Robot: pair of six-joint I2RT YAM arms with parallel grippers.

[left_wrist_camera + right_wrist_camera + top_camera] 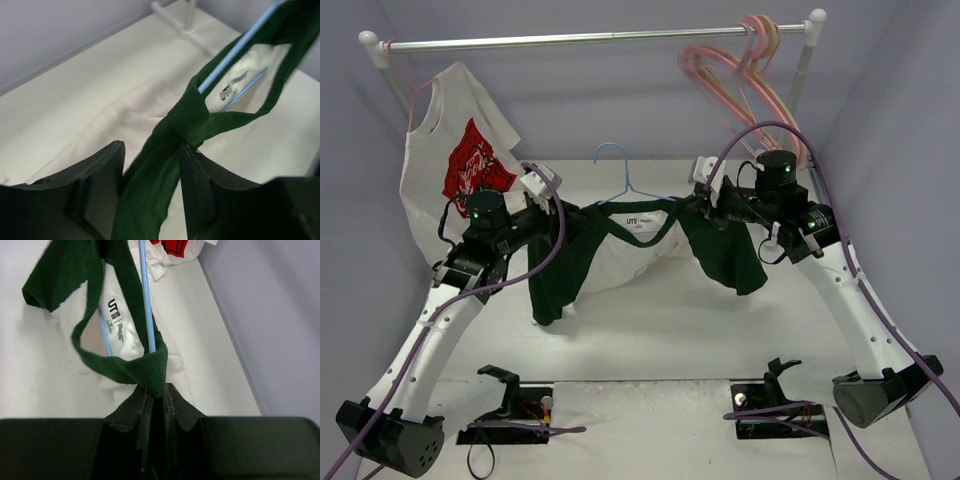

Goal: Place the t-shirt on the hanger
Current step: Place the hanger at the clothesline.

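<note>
**Inspector:** Position of the item?

**Assessor:** The t-shirt hangs in the air between the two arms, above the worktop. The hook of the hanger stands up out of the collar.

**Inspector:** Grip state?

**Assessor:** The left fingers stand apart, with green fabric running loosely between them and lying against one pad. The right fingers are pressed together on the green collar band, where the blue wire runs down into the fold. I cannot tell whether the wire itself is pinched.

**Inspector:** Hazards?

**Assessor:** In my judgement only the right side is secured. If the wire is not seated in the left shoulder, that side could slide off and the garment would bunch. If the right pinch lets go while nothing else supports the hanger, both would drop to the worktop.

**Inspector:** Differences between views?

**Assessor:** The overhead view shows the left sleeve drooping lower, the rail and the red-print shirt. Only the wrist views show the finger gaps and the wire inside the neck opening.
</note>
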